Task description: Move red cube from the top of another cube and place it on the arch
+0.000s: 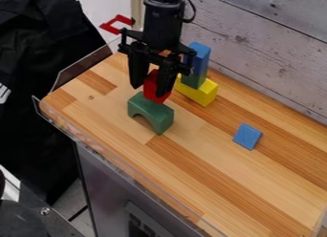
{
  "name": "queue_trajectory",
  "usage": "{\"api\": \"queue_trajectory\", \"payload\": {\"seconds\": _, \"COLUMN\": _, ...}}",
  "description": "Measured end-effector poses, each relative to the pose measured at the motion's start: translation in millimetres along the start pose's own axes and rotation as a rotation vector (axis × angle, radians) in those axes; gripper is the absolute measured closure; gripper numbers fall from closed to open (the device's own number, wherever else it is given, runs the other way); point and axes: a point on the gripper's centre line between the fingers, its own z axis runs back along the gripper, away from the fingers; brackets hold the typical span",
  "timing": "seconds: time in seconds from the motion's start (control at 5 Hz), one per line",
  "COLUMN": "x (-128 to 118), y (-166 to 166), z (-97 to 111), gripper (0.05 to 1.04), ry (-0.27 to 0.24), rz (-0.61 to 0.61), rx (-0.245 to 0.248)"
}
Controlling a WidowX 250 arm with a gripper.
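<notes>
Over the top left part of the wooden table [217,178], the black gripper [151,85] hangs down with its two fingers pointing at the wood. The jaws are squeezed on the red cube [154,91], one on each side of it. The red cube is right at the top of the green arch [151,112], but I cannot tell if its bottom touches the arch. The arch stands on the table like a little bridge, with its round hole at the bottom. Just behind, on the side by the wall, a yellow block [205,94] lies on the wood. A green block [192,81] sits on top of it, and a tall blue block [199,58] is on top of that one. Well apart from them, over to the right, a small blue block [247,135] is on the table. The wall [262,54] behind is made of pale gray boards. Big black cloth [45,78] hangs at the left, and a bent red thing [115,25] is near the top, past the table's corner.
</notes>
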Motion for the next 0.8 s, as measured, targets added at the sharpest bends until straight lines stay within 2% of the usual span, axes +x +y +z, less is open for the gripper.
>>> {"api": "queue_trajectory", "payload": {"seconds": 0.4, "x": 3.7, "y": -2.2, "z": -10.7, "gripper": 0.559, "ry": 0.04, "rz": -0.025, "rx": 0.013}}
{"api": "queue_trajectory", "payload": {"seconds": 0.8, "x": 2.9, "y": 2.4, "z": -11.7, "gripper": 0.559, "ry": 0.045, "rz": -0.016, "rx": 0.042}}
